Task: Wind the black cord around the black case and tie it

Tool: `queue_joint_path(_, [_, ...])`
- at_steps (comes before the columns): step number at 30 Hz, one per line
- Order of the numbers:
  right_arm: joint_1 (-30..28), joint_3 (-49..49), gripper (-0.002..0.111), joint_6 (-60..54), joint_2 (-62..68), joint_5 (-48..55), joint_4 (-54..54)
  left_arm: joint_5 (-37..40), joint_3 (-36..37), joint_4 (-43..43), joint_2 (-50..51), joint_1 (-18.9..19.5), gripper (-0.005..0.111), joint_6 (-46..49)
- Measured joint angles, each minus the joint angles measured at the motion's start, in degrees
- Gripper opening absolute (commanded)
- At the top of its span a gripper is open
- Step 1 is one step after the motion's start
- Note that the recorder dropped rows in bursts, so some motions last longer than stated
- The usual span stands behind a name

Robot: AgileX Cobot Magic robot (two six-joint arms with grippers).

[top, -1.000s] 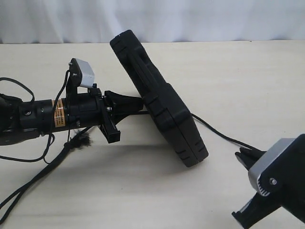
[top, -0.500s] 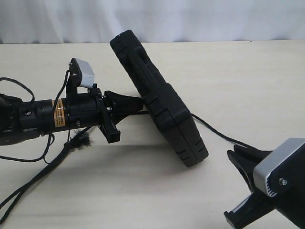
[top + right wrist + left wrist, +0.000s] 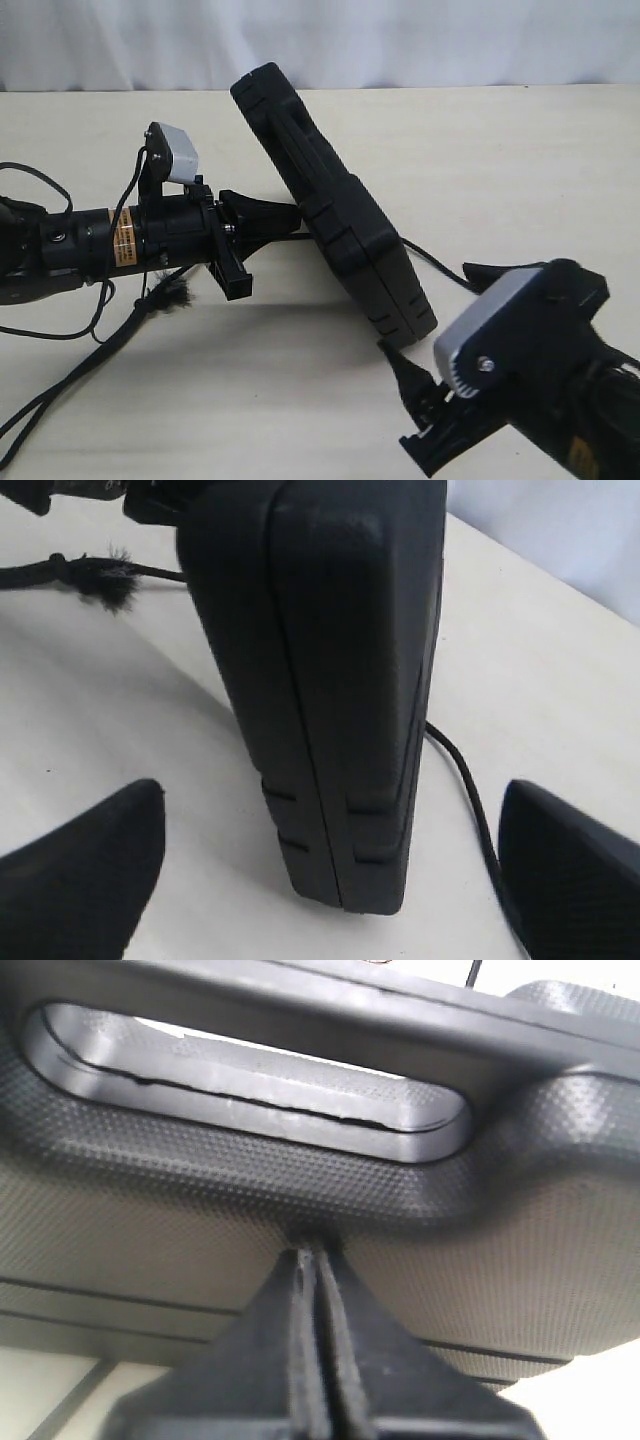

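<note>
Black case (image 3: pixel 330 200) stands tilted on the worktop (image 3: pixel 520 160), the closed left hand (image 3: pixel 315 1260) against its face and the open right hand (image 3: pixel 325 865) flanking its lower end, while the black cord (image 3: pixel 440 265) merely passes beneath it, unwrapped and untied.

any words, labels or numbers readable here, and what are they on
No text can be read.
orange sticker on the left arm: print too small to read.
second orange sticker on the right arm: partly hidden, unreadable.
black case: no lettering shows in any view.
</note>
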Motion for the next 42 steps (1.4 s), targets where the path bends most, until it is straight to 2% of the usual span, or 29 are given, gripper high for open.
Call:
queue_joint_path(11, [0.1, -12.6, 0.084, -2.2, 23.7, 12.0, -0.1, 0.0, 0.0, 0.0, 0.0, 0.0, 0.0, 0.0])
queue_joint_path(19, [-0.3, -18.4, 0.084, -3.2, 31.7, 18.2, -0.1, 0.0, 0.0, 0.3, 0.0, 0.0, 0.0, 0.0])
queue_joint_path(20, [-1.0, -18.8, 0.078, -3.2, 32.1, 17.8, -0.1, 0.0, 0.0, 0.4, 0.0, 0.0, 0.0, 0.0])
queue_joint_path(23, [-4.4, -20.3, 0.047, -3.2, 32.3, 13.7, -0.1, 0.0, 0.0, 0.4, 0.0, 0.0, 0.0, 0.0])
queue_joint_path(24, [-4.8, -20.6, 0.026, -3.2, 32.4, 13.2, -0.1, -0.1, 0.0, 0.5, 0.0, 0.0, 0.0, 0.0])
queue_joint_path(25, [-5.0, -20.8, 0.011, -3.2, 32.5, 12.8, -0.3, -0.1, 0.0, 0.5, 0.1, 0.0, 0.0, 0.0])
queue_joint_path(26, [-5.0, -20.9, 0.005, -3.2, 32.5, 12.7, -0.3, 0.0, 0.0, 0.4, 0.1, 0.0, 0.001, 0.0])
queue_joint_path(28, [-5.0, -20.9, 0.004, -2.5, 32.5, 12.6, -0.3, 0.0, 0.0, 0.1, 0.1, 0.0, 0.007, -0.1])
queue_joint_path(32, [-5.1, -20.9, 0.004, 0.7, 32.5, 13.3, -0.1, 0.8, 0.0, -0.8, 0.1, 0.0, 0.032, -0.2])
queue_joint_path(34, [-5.1, -20.9, 0.004, 1.4, 32.5, 13.5, 0.1, 3.9, 0.0, -0.8, -0.5, 0.0, 0.042, -0.9])
queue_joint_path(35, [-5.1, -20.9, 0.004, 1.6, 32.3, 13.6, 0.4, 8.3, 0.0, -0.8, -2.1, 0.0, 0.044, -2.2])
queue_joint_path(39, [-5.5, -20.9, 0.004, 1.4, 30.3, 13.6, 1.0, 26.0, 0.1, 0.0, -10.3, 0.0, 0.045, -7.5])
queue_joint_path(40, [-6.7, -20.9, 0.004, 1.3, 30.0, 13.2, 1.0, 34.1, 0.1, 0.3, -14.5, 0.0, 0.045, -10.0])
queue_joint_path(42, [-9.5, -20.9, 0.004, 1.3, 29.9, 11.7, 0.7, 41.8, 0.1, 0.4, -19.8, 0.0, 0.045, -11.9])
